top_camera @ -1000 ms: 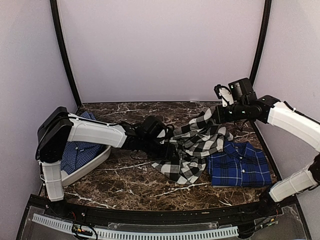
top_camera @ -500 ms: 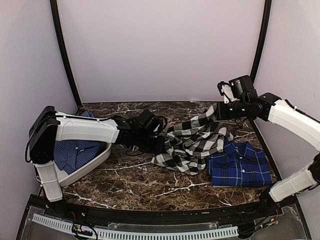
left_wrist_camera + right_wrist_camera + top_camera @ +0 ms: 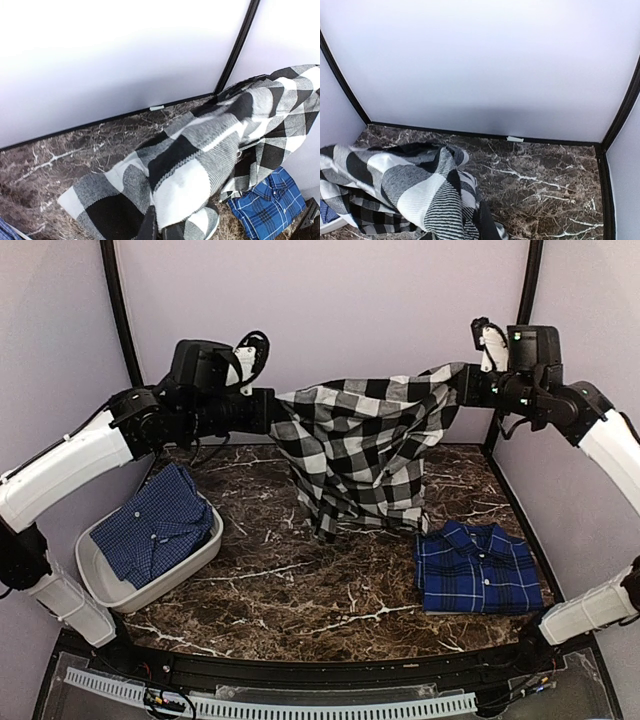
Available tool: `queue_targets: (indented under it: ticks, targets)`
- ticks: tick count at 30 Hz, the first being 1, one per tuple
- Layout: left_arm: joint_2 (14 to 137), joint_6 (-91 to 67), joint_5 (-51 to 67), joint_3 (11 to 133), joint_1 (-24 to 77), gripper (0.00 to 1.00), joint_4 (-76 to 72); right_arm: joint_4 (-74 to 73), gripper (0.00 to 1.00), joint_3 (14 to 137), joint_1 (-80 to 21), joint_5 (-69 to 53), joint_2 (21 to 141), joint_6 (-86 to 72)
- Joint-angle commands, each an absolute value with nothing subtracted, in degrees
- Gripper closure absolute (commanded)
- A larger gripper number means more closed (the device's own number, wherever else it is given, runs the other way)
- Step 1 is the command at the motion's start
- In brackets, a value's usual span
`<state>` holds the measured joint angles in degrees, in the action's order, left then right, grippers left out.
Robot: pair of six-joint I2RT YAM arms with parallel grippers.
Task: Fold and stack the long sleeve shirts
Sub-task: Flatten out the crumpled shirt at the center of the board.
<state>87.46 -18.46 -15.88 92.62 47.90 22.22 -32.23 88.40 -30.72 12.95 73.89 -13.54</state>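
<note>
The black-and-white checked shirt (image 3: 360, 445) hangs spread in the air above the back of the marble table, stretched between both grippers. My left gripper (image 3: 274, 410) is shut on its left top edge. My right gripper (image 3: 462, 390) is shut on its right top edge. The shirt's lower end dangles just over the tabletop. In the left wrist view the checked cloth (image 3: 200, 155) covers the jaws (image 3: 159, 226). The right wrist view shows the cloth (image 3: 405, 187) bunched at a dark finger (image 3: 485, 220). The dark blue plaid shirt (image 3: 476, 568) lies folded flat at the right front.
A white basin (image 3: 100, 585) at the left front holds another blue checked shirt (image 3: 155, 528). Black frame posts (image 3: 125, 340) stand at both back corners against pale walls. Brown marble tabletop (image 3: 300, 590) shows in the middle.
Both arms rose and swung apart, lifting the checked shirt off the table and spreading it. The left gripper shut on the shirt's edge during this.
</note>
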Motion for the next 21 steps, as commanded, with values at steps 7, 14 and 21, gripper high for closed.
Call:
queue_targets:
  ticks: [7, 14, 21]
  targets:
    - [70.6, -3.7, -6.6, 94.6, 49.3, 1.0, 17.2, -31.4, 1.0, 100.4, -31.2, 10.7, 62.2, -9.5]
    - [67.0, -4.8, -2.0, 98.9, 49.7, 1.0, 15.9, -34.3, 1.0, 109.3, -31.1, 8.9, 61.7, -7.0]
    - [73.6, -6.4, -7.8, 101.8, 46.8, 1.0, 21.5, -33.4, 1.0, 104.5, -31.0, 9.8, 70.3, -7.6]
